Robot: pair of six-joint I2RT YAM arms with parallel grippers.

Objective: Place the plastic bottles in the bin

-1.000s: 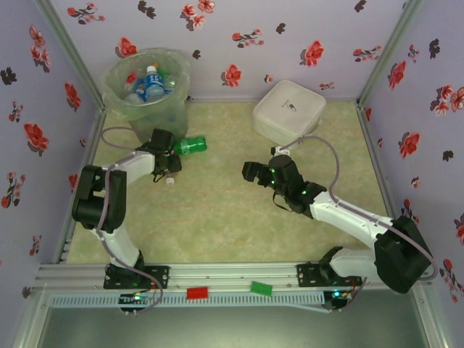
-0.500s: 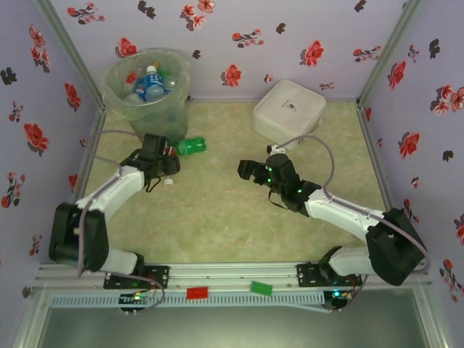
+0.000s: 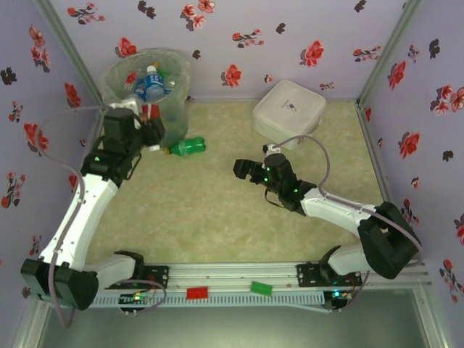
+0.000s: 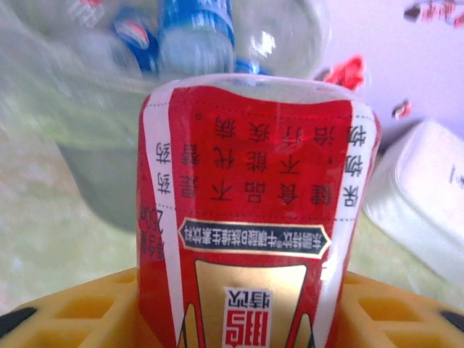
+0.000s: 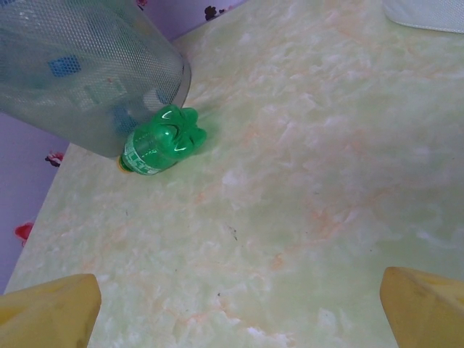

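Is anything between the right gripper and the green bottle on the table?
Nothing visible. Bare table lies between the open right gripper and the green bottle. The bottle lies on its side close against the bin, whose wall may crowd the grasp.

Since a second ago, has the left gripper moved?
Yes. The left gripper, holding a red-labelled plastic bottle, moved away from the lying green plastic bottle, up-left toward the round translucent pale-green bin.
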